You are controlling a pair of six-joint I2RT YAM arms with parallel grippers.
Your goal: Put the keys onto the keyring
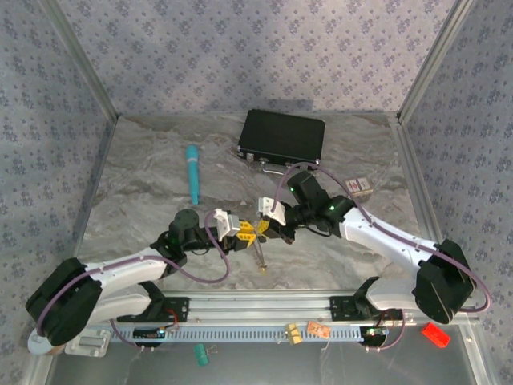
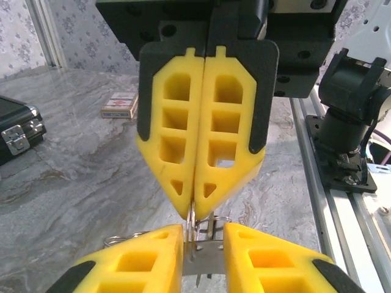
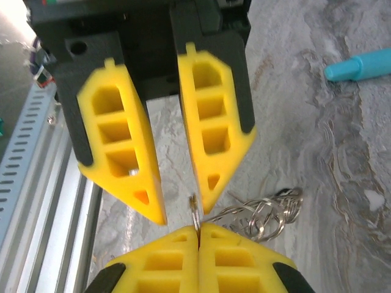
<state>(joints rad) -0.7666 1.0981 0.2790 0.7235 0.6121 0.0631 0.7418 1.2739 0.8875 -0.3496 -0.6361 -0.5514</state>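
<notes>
My two grippers meet tip to tip a little above the middle of the table. My right gripper (image 1: 266, 226) (image 3: 198, 231) is shut, pinching one thin silvery loop of the keyring (image 3: 269, 213), a bunch of wire rings trailing to its right. That pinched loop (image 2: 193, 217) pokes out of its closed tips. My left gripper (image 1: 243, 233) (image 2: 203, 244) (image 3: 182, 213) faces it with the fingers apart. A flat silvery key (image 2: 211, 265) shows in the gap; I cannot tell whether it touches the pads. In the top view a slim key (image 1: 260, 257) hangs below the tips towards the table.
A black case (image 1: 282, 136) (image 2: 15, 128) lies at the back, a teal pen (image 1: 192, 172) (image 3: 360, 64) to its left, and a small box (image 1: 361, 187) (image 2: 119, 105) to the right. The metal rail (image 1: 264, 309) runs along the near edge.
</notes>
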